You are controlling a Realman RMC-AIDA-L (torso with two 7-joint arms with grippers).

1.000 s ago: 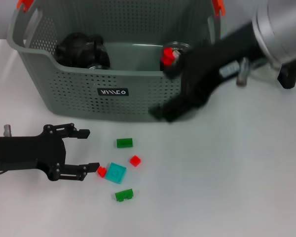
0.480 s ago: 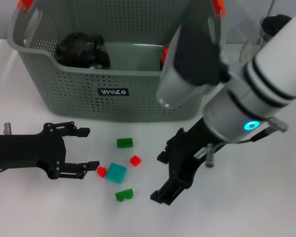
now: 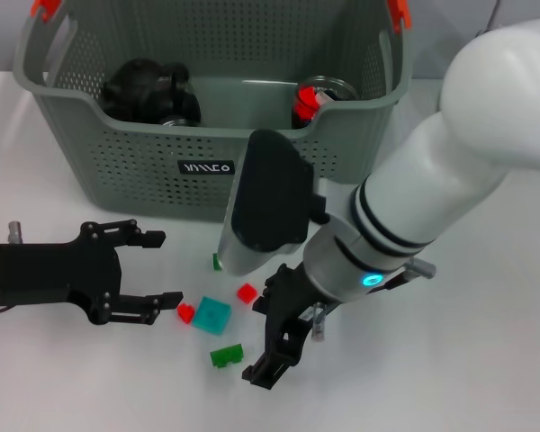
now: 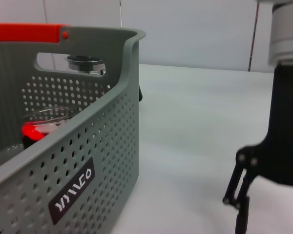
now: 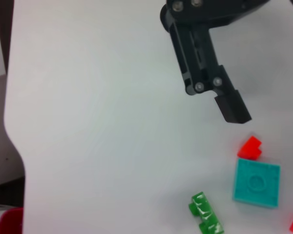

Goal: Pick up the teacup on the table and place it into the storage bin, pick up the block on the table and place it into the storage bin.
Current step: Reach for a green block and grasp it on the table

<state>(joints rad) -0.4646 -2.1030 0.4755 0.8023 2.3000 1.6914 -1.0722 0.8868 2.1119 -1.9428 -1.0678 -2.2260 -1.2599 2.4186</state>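
Step in hand: we judge the teacup part done, since a glass cup (image 3: 322, 93) with something red in it sits inside the storage bin (image 3: 207, 153); the blocks remain on the bench (image 3: 450, 360).

Left gripper (image 3: 142, 271): low over the bench on our left, jaws spread wide and empty, pointing toward the blocks.

Right gripper (image 3: 272, 346): reaching down in front of the bin, its dark fingers just beside the lower green block (image 3: 226, 355). Its jaws are wide apart.

Blocks: a small red block (image 3: 185, 312) lies just off the tip of the left jaws, touching or nearly touching the teal square block (image 3: 212, 315). Another red block (image 3: 246, 292) lies just beyond the teal one, and an upper green block (image 3: 217, 262) is half hidden by the right arm.

Key relation: the small red block lies straight ahead of the open left jaws, so we judge the left arm nearer to it. The lower green block, its long axis roughly across our view, is nearer the right fingers.

In the way: the blocks are crowded, so closing on the red one may nudge the teal one. The right forearm hangs over the cluster, and both arms share little room.

Also in the bin: a black object (image 3: 148, 90) at the left end.
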